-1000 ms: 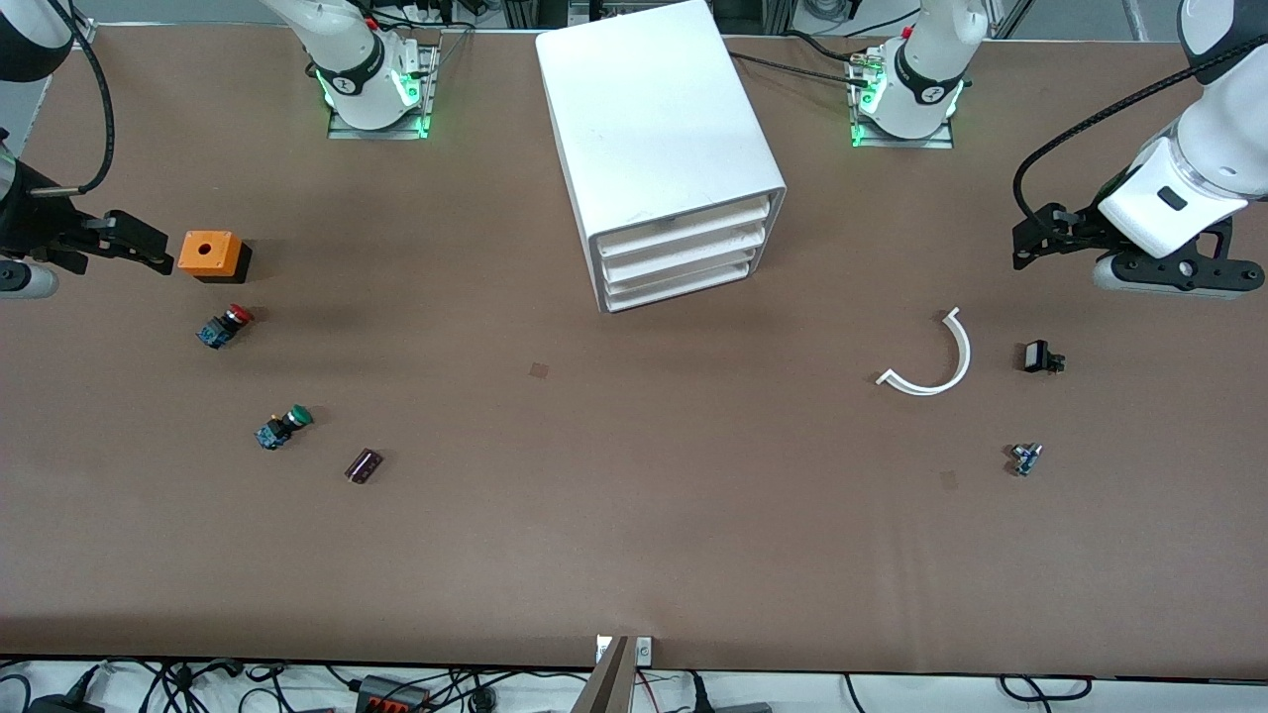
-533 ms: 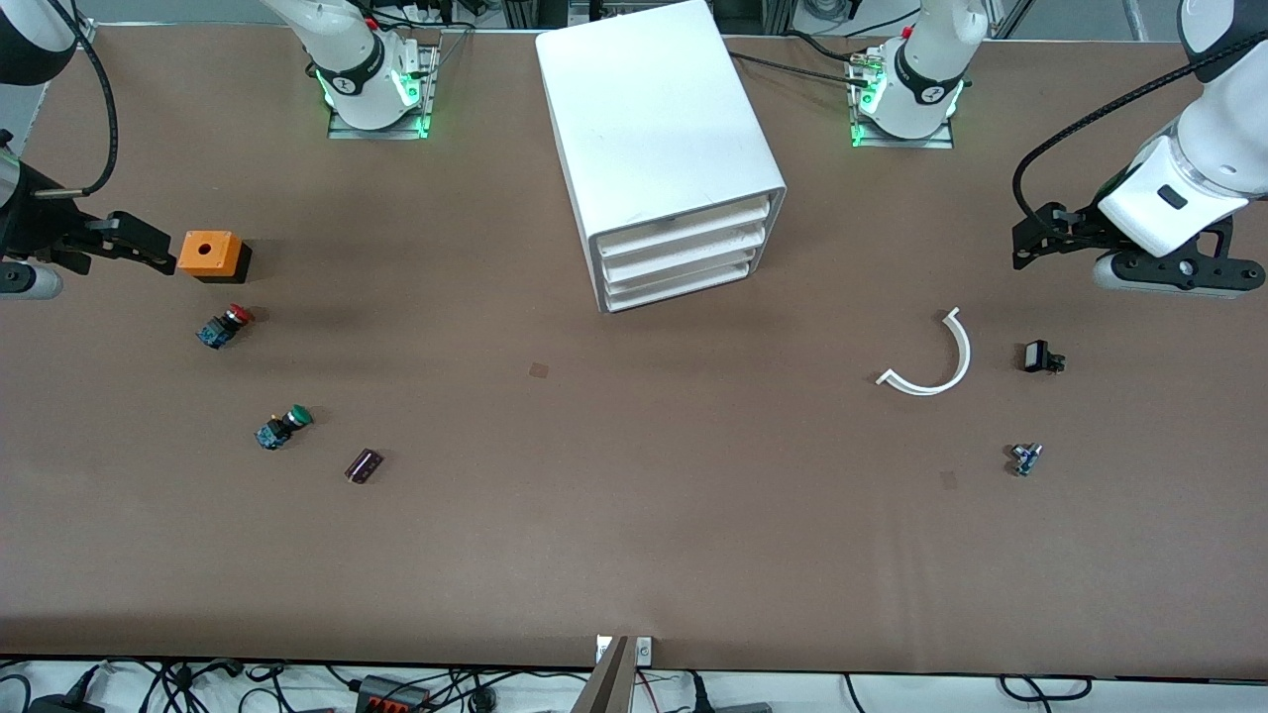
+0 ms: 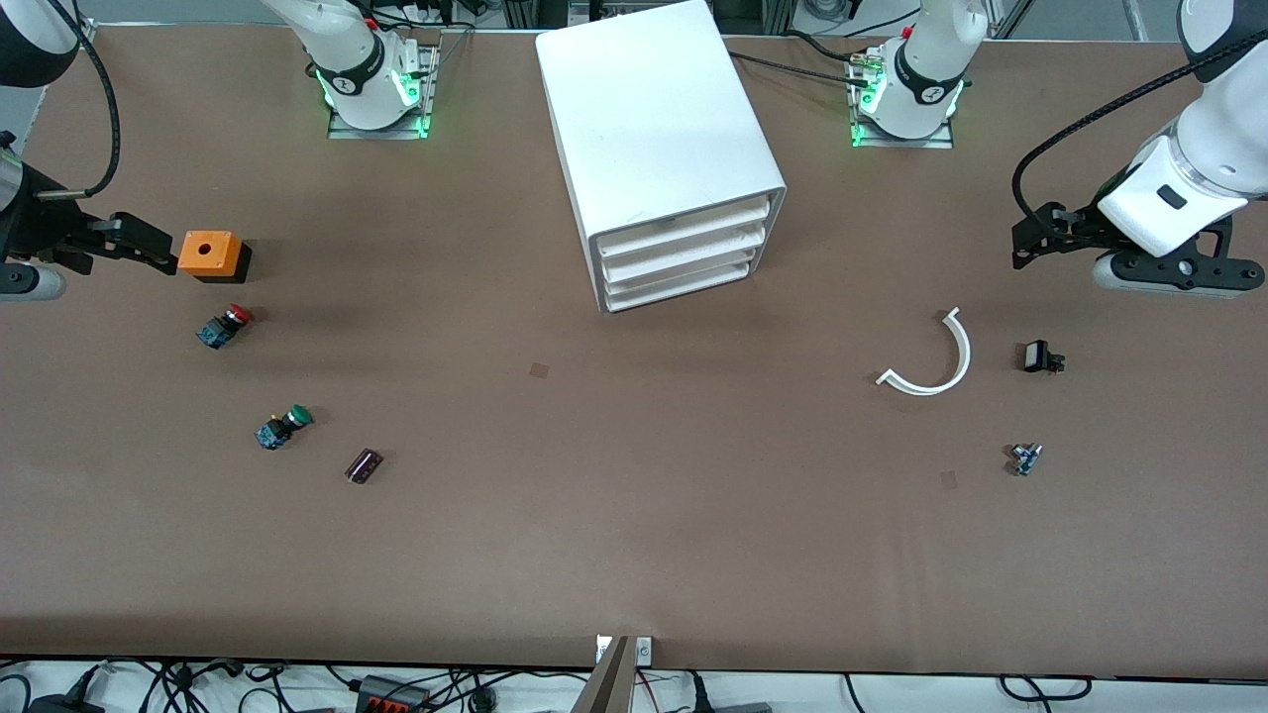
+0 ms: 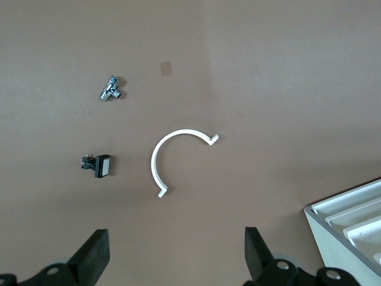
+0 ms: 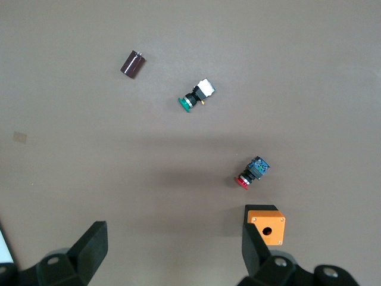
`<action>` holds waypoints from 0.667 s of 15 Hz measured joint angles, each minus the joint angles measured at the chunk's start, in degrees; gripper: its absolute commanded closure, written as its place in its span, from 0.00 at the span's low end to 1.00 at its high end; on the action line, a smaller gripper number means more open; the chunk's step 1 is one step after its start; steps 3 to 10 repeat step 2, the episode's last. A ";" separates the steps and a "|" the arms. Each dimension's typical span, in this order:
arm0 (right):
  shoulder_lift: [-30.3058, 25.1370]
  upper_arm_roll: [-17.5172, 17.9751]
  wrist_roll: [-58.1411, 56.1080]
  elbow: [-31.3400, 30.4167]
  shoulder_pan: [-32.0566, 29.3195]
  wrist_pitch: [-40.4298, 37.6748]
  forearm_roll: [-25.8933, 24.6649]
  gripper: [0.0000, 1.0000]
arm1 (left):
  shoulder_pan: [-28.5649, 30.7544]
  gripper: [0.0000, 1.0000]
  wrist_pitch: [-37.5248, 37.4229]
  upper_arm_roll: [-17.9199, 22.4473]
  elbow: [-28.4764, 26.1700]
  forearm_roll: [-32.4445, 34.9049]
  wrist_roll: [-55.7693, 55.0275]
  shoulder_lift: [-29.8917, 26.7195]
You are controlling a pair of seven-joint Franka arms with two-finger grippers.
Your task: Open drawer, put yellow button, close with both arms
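Observation:
The white cabinet (image 3: 659,129) stands at the middle of the table between the two arm bases. Its top drawer (image 3: 684,230) is pushed in, like the two below it. A corner of the cabinet shows in the left wrist view (image 4: 351,220). No yellow button shows in any view. My left gripper (image 3: 1030,248) is open and empty above the table at the left arm's end, also seen in its wrist view (image 4: 177,250). My right gripper (image 3: 139,243) is open and empty beside an orange box (image 3: 210,254), also seen in its wrist view (image 5: 172,244).
Near the right gripper lie a red-capped button (image 3: 226,325), a green-capped button (image 3: 282,426) and a dark cylinder (image 3: 363,465). Near the left gripper lie a white curved piece (image 3: 936,361), a small black part (image 3: 1040,357) and a small metal part (image 3: 1025,458).
Nothing has moved.

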 measured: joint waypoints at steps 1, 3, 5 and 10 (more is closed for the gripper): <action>0.00 0.00 0.00 0.00 0.00 0.00 0.00 0.00 | 0.00 0.00 -0.02 0.00 0.00 0.00 0.00 0.00; 0.00 0.00 0.00 0.00 0.00 0.00 0.00 0.00 | 0.00 0.00 -0.03 0.00 0.00 0.00 0.00 0.00; 0.00 0.00 0.00 0.00 0.00 0.00 0.00 0.00 | 0.00 0.00 -0.03 0.00 0.00 0.00 0.00 0.00; 0.00 0.00 0.00 0.00 0.00 0.00 0.00 0.00 | 0.00 0.00 -0.03 0.00 0.00 0.00 0.00 0.00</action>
